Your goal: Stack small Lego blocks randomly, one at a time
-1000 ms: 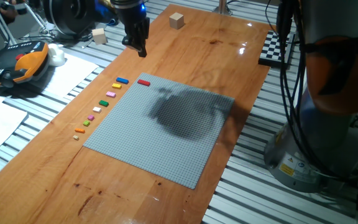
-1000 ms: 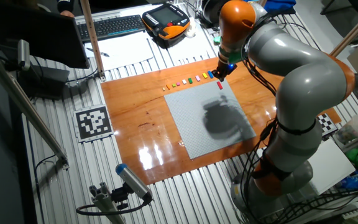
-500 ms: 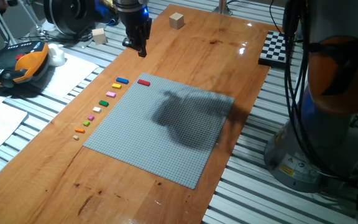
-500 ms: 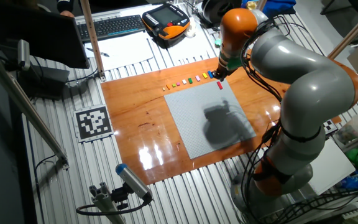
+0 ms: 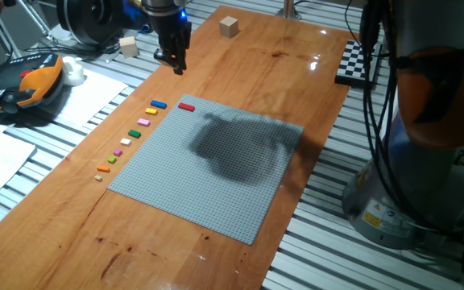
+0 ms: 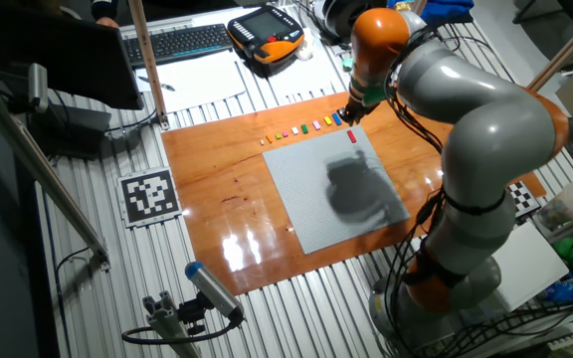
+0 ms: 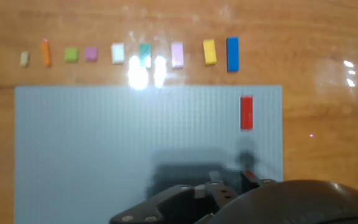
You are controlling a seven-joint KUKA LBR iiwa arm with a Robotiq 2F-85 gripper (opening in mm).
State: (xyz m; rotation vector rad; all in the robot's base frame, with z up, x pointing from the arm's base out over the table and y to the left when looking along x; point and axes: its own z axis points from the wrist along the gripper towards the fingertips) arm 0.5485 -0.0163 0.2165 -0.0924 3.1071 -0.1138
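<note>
A red Lego block [image 5: 186,106] lies flat on the grey baseplate [image 5: 216,189] near its far left corner, also seen as the red block [image 7: 246,112] in the hand view. Beside the plate, a row of small Lego blocks runs from blue [image 5: 159,105] to tan [image 5: 103,169]. The hand view shows this row from blue [image 7: 232,54] through yellow [image 7: 209,52] to tan [image 7: 46,53]. My gripper [image 5: 177,69] hangs above the baseplate near the red block, holding nothing. Its fingers are too dark and small to show how they stand.
One wooden cube sits at the table's far end, another off its left edge. A checkerboard marker [image 5: 357,63] lies at the right edge. A teach pendant [image 5: 22,84] and papers lie left of the table. The arm's base [image 5: 409,193] stands to the right.
My gripper has drifted a little left and farther from the red block. The blocks have not moved.
</note>
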